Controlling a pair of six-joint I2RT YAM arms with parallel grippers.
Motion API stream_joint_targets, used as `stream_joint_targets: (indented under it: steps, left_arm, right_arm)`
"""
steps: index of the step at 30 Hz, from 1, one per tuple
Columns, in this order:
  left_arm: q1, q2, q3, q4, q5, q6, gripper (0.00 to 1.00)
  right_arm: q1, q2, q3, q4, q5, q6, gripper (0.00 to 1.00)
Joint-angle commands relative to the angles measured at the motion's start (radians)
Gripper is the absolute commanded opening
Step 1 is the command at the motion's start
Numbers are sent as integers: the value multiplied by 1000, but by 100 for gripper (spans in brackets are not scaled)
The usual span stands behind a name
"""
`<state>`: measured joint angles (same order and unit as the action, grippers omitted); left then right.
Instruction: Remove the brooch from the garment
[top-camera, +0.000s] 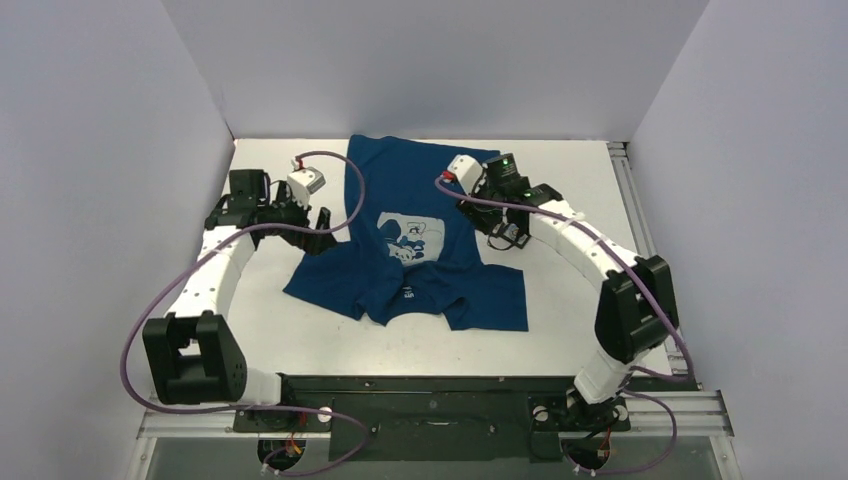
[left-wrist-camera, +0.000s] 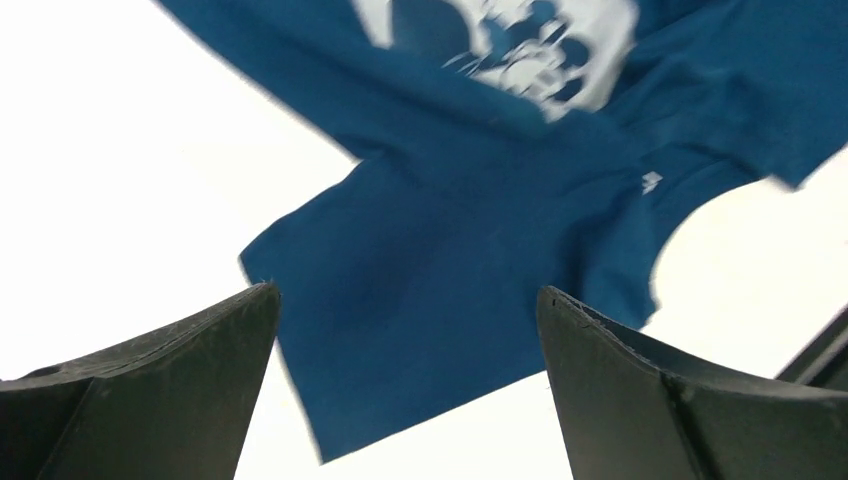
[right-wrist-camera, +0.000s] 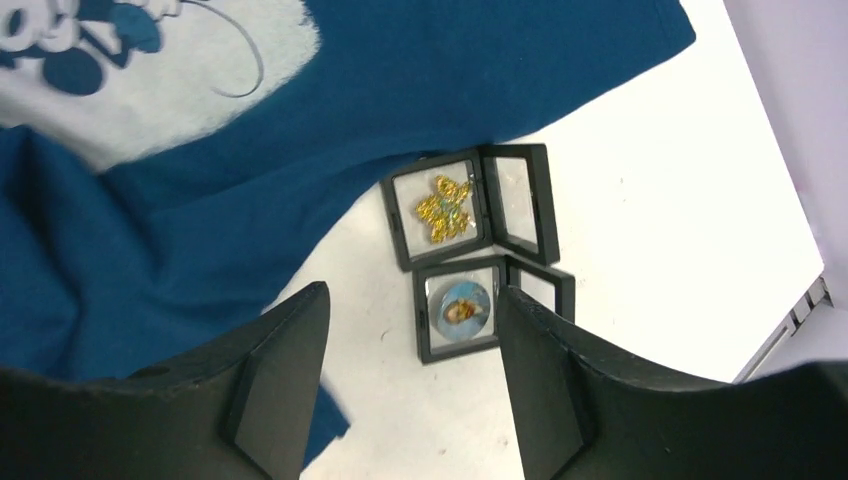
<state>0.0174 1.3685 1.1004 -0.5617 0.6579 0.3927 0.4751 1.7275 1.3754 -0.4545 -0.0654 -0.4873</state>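
The garment (top-camera: 410, 180), a dark blue T-shirt with a pale mouse print (top-camera: 410, 237), lies rumpled in the middle of the white table. Beside its edge two open black cases lie on the table. The upper one holds a gold brooch (right-wrist-camera: 445, 207) and the lower one holds a round blue brooch (right-wrist-camera: 463, 308). Which of them is the task's brooch I cannot tell. My right gripper (right-wrist-camera: 410, 295) hovers open just above the lower case, with nothing between its fingers. My left gripper (left-wrist-camera: 405, 300) is wide open and empty, over the shirt's left sleeve (left-wrist-camera: 400, 330).
White walls close in the table (top-camera: 560, 180) on three sides. A metal rail (top-camera: 625, 190) runs along its right edge. Purple cables loop off both arms above the shirt.
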Motion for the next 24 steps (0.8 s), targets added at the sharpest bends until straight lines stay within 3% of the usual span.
stream_joint_targets:
  steps: [1, 8, 15, 24]
  left_arm:
    - [39, 97, 100, -207, -121, 288, 97]
    - [-4, 262, 126, -157, -270, 341, 80]
    - [-114, 396, 90, -26, -432, 345, 74]
    - [-62, 502, 66, 3, -527, 420, 65]
  right_arm:
    - [-14, -103, -61, -156, -121, 4, 58]
    - [-18, -114, -177, -220, -115, -68, 58]
    - [-1, -42, -230, -189, -83, -95, 55]
    - [8, 16, -305, -185, -46, -132, 54]
